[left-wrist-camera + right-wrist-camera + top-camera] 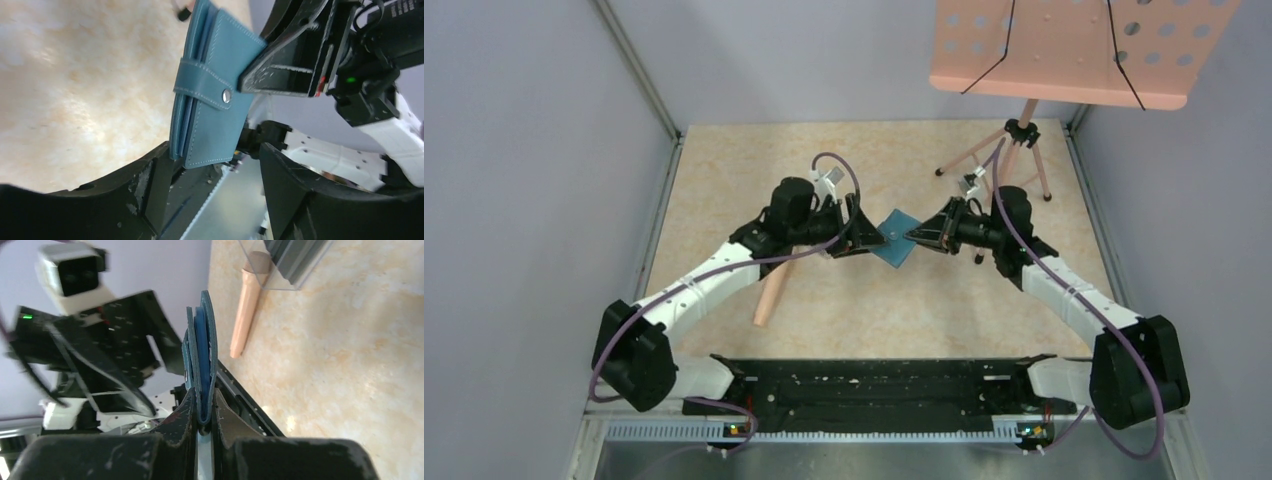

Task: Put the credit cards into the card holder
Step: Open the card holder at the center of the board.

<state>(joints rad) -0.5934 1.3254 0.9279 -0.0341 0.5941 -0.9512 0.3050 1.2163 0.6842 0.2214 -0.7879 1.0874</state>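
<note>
The teal-blue card holder [896,238] hangs in the air between both grippers, closed, with its strap snapped over the button [226,95]. My right gripper [202,407] is shut on its folded edge [202,365] and holds it upright above the table. My left gripper [214,156] is open. The holder's lower corner [210,145] sits between its jaws, close against the left finger [150,185] and apart from the right finger [300,190]. Black credit cards are in view in the clear plastic box. In the top view the left gripper [867,240] and the right gripper [921,237] face each other.
A peach wooden stick [771,295] lies on the table under the left arm, also in the right wrist view [245,310]. A clear plastic box [287,265] stands beside it. A pink music stand [1074,50] on a tripod stands at the back right. Grey walls close in both sides.
</note>
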